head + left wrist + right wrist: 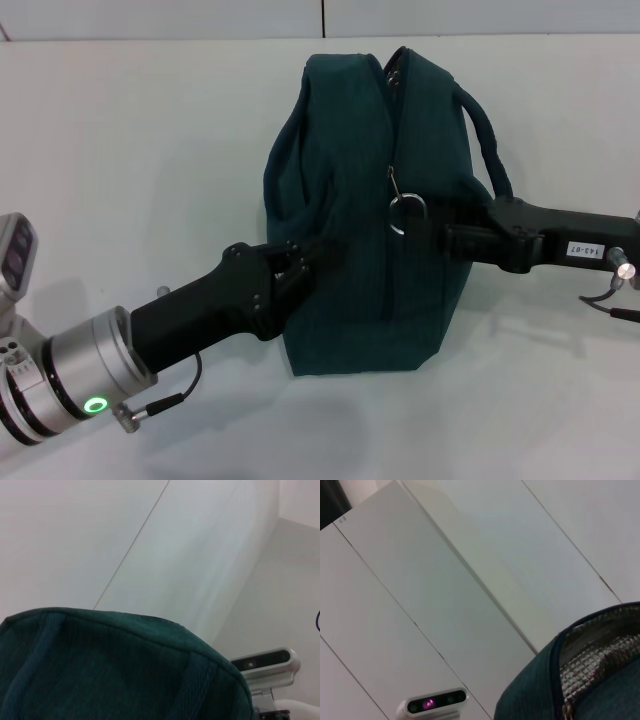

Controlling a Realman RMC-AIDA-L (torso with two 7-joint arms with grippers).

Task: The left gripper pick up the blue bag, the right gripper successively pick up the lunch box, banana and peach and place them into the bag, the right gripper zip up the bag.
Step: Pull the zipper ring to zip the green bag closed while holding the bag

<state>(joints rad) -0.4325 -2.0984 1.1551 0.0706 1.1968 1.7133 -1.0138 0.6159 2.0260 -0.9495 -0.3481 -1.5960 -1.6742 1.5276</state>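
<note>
The left gripper [300, 272], nearest the head camera, reaches up from the lower left and presses into the left side panel of the blue bag [375, 215]. Its fingertips sink into the fabric there, so whether they pinch cloth or merely push against it cannot be told.

The bag stands upright on the white table [120, 150] between the two arms, its zip line running from the top ridge down the face toward the camera. That line looks closed over the lower stretch; near the top a short gap is still open, and the right wrist view shows the silver foil lining [600, 655] through it. The ring zipper pull [407, 210] hangs about midway along the zip.

The right gripper [440, 240] comes in from the right, level with that ring. The ring lies just beside its fingertips, toward the bag and slightly above. Whether the fingers are spread or closed on the pull cannot be made out.

The coming move likely turns on this: the zip's long axis runs away from the camera and upward from the ring, so the right arm, plainly the nearer one to the pull, would have to draw it along that line while the left arm braces the bag.

Counted: one bag, two loop handles, one ring pull, two grippers. No lunch box, banana or peach is in sight; presumably they are already inside.
</note>
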